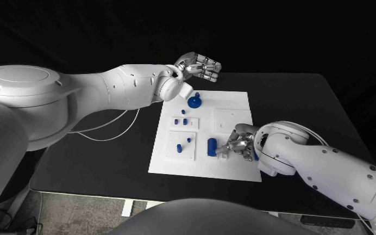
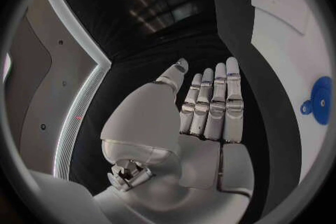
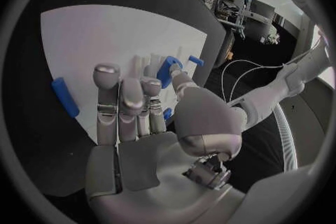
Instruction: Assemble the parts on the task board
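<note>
Right hand (image 1: 239, 143) hovers over the task board (image 1: 235, 110), fingers curled, perhaps pinching a small part. Below it lies a blue bar (image 1: 211, 146): light, stiff; grip its long sides. Farther off, left hand (image 1: 200, 67) hovers, holding nothing.

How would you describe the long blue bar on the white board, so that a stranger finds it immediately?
Start at the white board in the middle of the black table. Go to its right edge, just under the right wrist. There the long blue bar lies flat; it is a plain rounded stick, much longer than the small blue pegs to its left and unlike the round blue disc at the far end.
</note>
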Available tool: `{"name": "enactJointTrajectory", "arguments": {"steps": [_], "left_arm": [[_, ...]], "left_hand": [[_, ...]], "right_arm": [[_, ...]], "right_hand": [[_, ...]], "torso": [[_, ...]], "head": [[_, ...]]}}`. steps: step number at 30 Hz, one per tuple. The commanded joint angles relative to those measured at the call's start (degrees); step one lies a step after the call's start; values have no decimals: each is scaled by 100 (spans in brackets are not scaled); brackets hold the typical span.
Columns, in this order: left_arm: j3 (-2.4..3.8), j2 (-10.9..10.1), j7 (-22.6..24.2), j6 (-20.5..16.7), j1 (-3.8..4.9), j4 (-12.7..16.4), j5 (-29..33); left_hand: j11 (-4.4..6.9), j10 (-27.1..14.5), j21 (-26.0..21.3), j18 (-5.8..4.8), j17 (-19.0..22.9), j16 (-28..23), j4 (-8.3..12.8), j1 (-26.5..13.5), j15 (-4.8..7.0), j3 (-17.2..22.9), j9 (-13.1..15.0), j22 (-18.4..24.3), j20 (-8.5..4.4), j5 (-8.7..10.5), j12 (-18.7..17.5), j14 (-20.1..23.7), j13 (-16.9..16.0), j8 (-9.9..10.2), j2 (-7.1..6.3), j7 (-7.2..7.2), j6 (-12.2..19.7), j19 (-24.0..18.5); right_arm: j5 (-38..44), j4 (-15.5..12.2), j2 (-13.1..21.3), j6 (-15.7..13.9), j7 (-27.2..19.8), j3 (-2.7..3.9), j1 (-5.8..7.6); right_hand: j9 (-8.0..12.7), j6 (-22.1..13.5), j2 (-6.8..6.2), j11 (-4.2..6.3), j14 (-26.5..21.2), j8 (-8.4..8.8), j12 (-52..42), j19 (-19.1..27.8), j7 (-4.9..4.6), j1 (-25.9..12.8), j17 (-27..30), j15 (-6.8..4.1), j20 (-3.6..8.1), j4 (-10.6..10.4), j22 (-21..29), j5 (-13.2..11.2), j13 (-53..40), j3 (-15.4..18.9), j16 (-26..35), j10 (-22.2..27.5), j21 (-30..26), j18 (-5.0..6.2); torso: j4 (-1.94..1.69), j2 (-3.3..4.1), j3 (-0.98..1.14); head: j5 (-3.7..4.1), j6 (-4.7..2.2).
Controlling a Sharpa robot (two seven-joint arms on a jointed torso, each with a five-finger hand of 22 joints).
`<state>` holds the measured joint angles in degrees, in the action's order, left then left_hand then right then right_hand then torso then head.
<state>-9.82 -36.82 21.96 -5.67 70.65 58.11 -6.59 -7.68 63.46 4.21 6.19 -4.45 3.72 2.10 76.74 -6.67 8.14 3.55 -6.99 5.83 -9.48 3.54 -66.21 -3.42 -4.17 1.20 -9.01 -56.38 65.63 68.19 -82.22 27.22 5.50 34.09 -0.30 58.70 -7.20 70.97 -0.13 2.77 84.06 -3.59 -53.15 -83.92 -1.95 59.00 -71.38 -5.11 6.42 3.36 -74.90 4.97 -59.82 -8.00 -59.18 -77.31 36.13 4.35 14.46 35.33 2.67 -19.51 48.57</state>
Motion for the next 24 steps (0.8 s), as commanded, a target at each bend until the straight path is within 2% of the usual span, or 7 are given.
{"name": "enactJointTrajectory", "arguments": {"steps": [1, 10, 12, 16, 24], "left_arm": [[5, 6, 43, 97, 2, 20, 34], [5, -2, 43, 97, 2, 21, 34], [5, -2, 43, 96, 2, 20, 34], [5, 0, 44, 99, 2, 19, 34], [5, -3, 43, 102, 2, 20, 34]], "left_hand": [[4, -23, 14, 0, -8, -19, -18, -26, -4, -1, 4, 5, 12, -2, -20, 24, 4, 29, 13, 7, 45, 38], [4, -23, 14, 0, -8, -19, -18, -26, -4, -1, 4, 5, 12, -2, -20, 24, 4, 29, 13, 7, 45, 38], [4, -23, 14, 0, -8, -19, -18, -26, -4, -1, 4, 5, 12, -2, -20, 24, 4, 29, 13, 7, 45, 38], [4, -23, 14, 0, -8, -19, -18, -26, -4, -1, 4, 5, 12, -2, -20, 24, 4, 29, 13, 7, 45, 38], [4, -23, 14, 0, -8, -19, -18, -26, -4, -1, 4, 5, 12, -2, -20, 24, 4, 29, 13, 7, 45, 38]], "right_arm": [[285, -11, 8, -154, -34, 3, -16], [327, 36, -3, -229, -8, 3, -28], [331, 39, -2, -229, -3, 3, -29], [338, 45, 3, -229, -2, 3, -30], [247, 5, 25, -215, -57, 3, -30]], "right_hand": [[-4, 29, -85, 9, 23, -8, -25, -279, 4, -46, 11, -44, 40, -59, -16, 146, 3, -21, -4, -18, 35, -72], [-14, 58, -7, 20, 25, -8, -37, -282, 19, 11, 11, -50, 45, -41, -16, 135, -5, -48, -11, -30, 56, -75], [-16, 61, 6, 22, 23, -8, -33, -282, 22, 13, 15, -53, 48, -24, -15, 198, -2, -53, -5, -30, 59, -76], [-12, 57, 62, 30, 24, -6, -28, -282, 33, 17, 16, -58, 54, 59, -11, 541, -3, -108, -8, -31, 70, -82], [-10, 59, 29, 29, 23, -7, -20, -279, 30, -50, 23, -60, 56, 114, -4, 579, -1, -103, -3, -29, 73, -85]], "torso": [[-2, 4, 0], [1, -2, -1], [2, -2, -2], [2, 0, -1], [0, 0, 3]], "head": [[2, 3], [5, 17], [6, 16], [6, 13], [11, 14]]}}
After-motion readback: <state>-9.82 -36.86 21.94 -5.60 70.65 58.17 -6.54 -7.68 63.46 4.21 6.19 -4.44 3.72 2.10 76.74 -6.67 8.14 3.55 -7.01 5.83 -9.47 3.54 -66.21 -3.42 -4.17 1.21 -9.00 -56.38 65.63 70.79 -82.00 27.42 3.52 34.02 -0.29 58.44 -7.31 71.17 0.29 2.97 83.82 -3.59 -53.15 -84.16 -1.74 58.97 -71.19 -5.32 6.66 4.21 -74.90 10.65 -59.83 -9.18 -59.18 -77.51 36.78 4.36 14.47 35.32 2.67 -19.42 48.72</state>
